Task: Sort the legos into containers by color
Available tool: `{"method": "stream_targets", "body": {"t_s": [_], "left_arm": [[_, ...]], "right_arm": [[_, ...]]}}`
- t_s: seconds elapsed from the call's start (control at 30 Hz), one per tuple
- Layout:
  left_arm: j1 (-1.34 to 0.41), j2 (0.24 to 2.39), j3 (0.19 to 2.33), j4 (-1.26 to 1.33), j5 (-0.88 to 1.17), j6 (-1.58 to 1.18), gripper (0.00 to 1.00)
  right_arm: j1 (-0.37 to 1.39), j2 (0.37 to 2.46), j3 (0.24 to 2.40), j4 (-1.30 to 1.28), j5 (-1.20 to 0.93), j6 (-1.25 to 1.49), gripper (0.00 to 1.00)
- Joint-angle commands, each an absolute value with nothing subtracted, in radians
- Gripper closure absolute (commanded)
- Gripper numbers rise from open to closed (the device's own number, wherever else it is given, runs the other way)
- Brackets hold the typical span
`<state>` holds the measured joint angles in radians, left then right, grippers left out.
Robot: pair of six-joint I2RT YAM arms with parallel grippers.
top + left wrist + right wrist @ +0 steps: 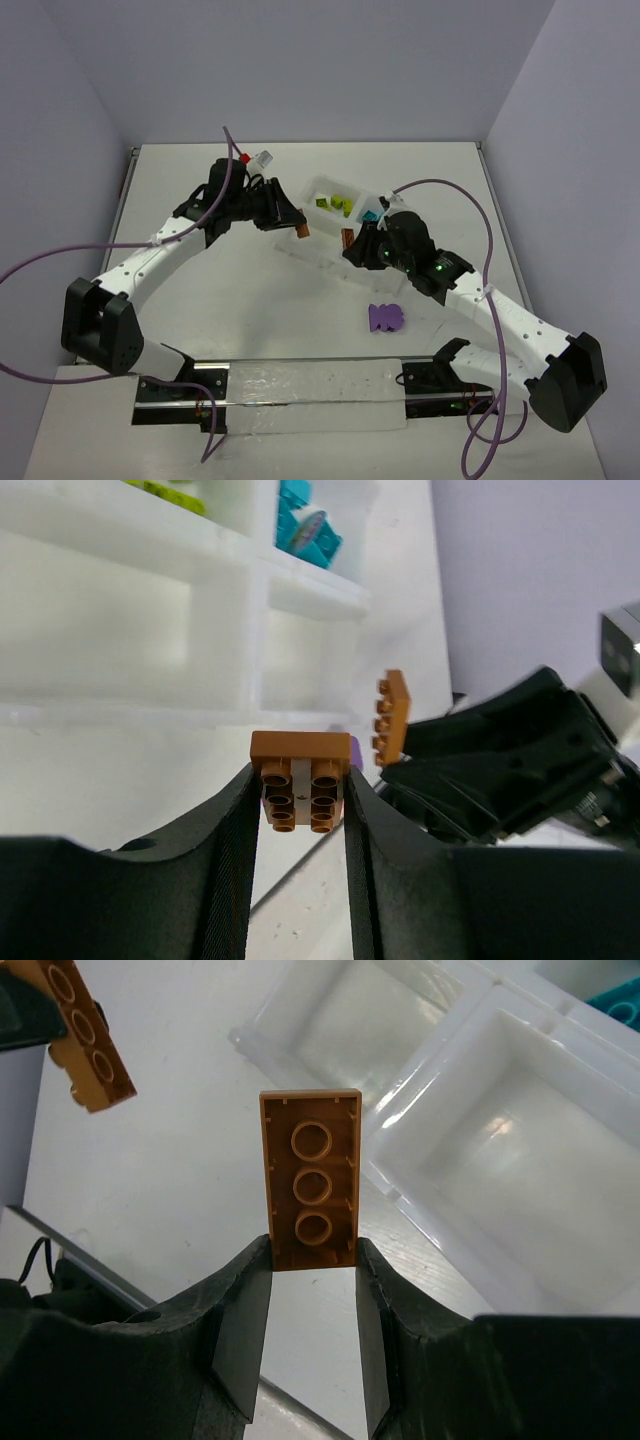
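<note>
My left gripper (297,226) is shut on an orange-brown lego (302,230), held above the near-left part of the white tray (322,188); it shows stud-side up between the jaws in the left wrist view (299,792). My right gripper (352,244) is shut on a second orange-brown lego (347,240), seen flat side on in the right wrist view (311,1192), over the tray's near part. Lime green legos (338,204) lie in the far-left compartment, teal ones (369,214) in the far-right. A purple lego clump (385,317) lies on the table.
A long clear strip with black brackets (310,390) lies across the near edge of the table. Purple cables loop over both arms. The two near compartments of the tray (520,1175) show white bottoms.
</note>
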<state>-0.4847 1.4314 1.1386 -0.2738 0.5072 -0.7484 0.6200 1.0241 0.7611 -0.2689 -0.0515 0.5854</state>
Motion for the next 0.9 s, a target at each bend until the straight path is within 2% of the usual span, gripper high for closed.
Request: {"method": "stream_targets", "body": {"t_s": [0.0, 0.3, 0.87], "left_arm": [[-0.487, 1.499, 1.285, -0.401, 0.416, -0.668, 1.0], [-0.491, 1.658, 1.445, -0.49, 0.333, -0.611, 1.0], [-0.511, 1.895, 1.586, -0.444, 0.325, -0.664, 1.0]], "right_arm": [[0.619, 1.029, 0.847, -0.331, 0.035, 0.575, 1.0], [0.618, 1.098, 0.979, -0.438, 0.032, 0.553, 1.0], [0.616, 1.079, 1.001, -0.462, -0.03, 0.543, 1.0]]}}
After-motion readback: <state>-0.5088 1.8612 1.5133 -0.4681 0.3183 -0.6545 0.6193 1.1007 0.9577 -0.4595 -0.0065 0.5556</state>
